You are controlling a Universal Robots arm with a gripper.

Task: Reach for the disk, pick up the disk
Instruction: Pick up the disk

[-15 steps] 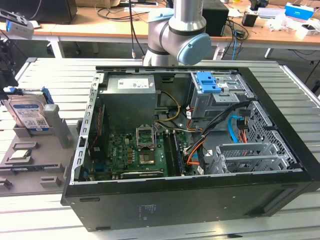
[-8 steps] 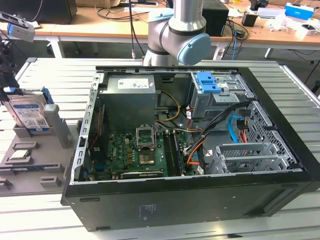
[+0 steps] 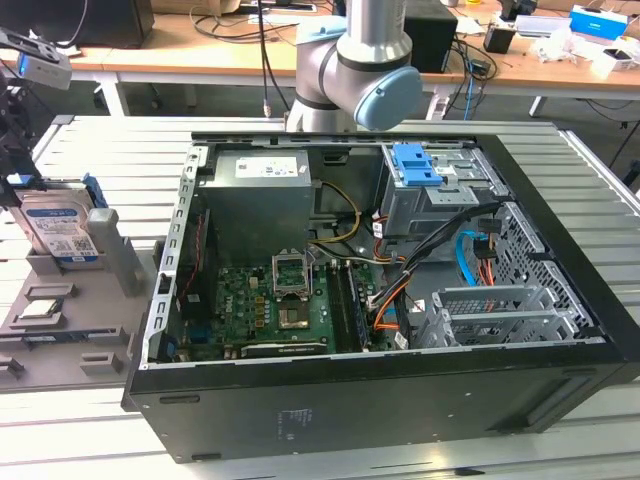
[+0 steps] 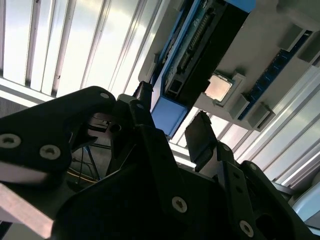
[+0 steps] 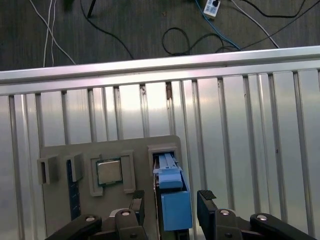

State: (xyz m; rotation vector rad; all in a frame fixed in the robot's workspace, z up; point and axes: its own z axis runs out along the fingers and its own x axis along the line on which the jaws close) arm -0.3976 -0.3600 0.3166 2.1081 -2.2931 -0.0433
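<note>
Spread open with nothing grasped, the gripper point(image 5: 172, 200) is held astride the disk point(image 5: 169, 170), which is stood on edge in a grey fixture point(image 5: 120, 145) slot; were it closed off-centre, the blue bracket point(image 5: 176, 212) could be clipped and the disk jammed there.

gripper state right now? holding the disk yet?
Gripper: open, holding nothing; one finger on each side of the disk, which stands in its grey holder.
</note>
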